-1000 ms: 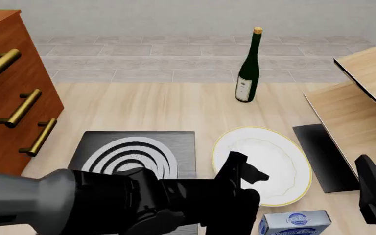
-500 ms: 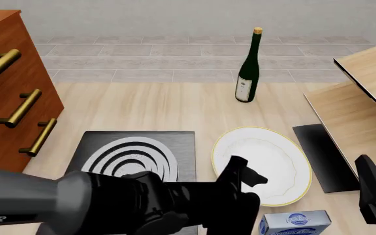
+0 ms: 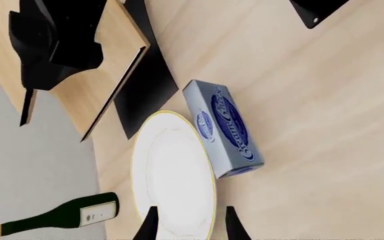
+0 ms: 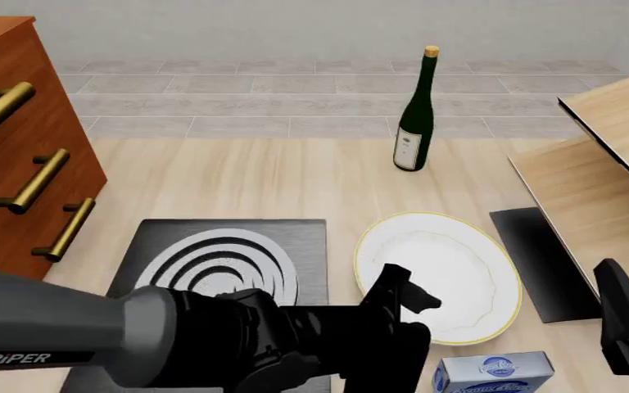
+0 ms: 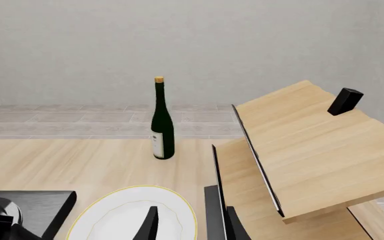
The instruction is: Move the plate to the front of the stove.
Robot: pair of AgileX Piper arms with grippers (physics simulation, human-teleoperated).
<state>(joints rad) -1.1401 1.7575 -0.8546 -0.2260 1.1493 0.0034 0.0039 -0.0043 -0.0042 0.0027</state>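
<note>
Plate (image 4: pixel 445 274) unmoved, left claw (image 4: pixel 405 295) lower over rim

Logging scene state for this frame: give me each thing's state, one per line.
Large round white plate with gold rim: flat on table, right of stove, not lifted.
Dark square stove with silver rings: flat, bare.
Green wine bottle: upright, corked.
Blue cream-cheese box: lying flat, closed.
Left tool: open, astride plate rim.
Right tool: open, holding nothing.
</note>
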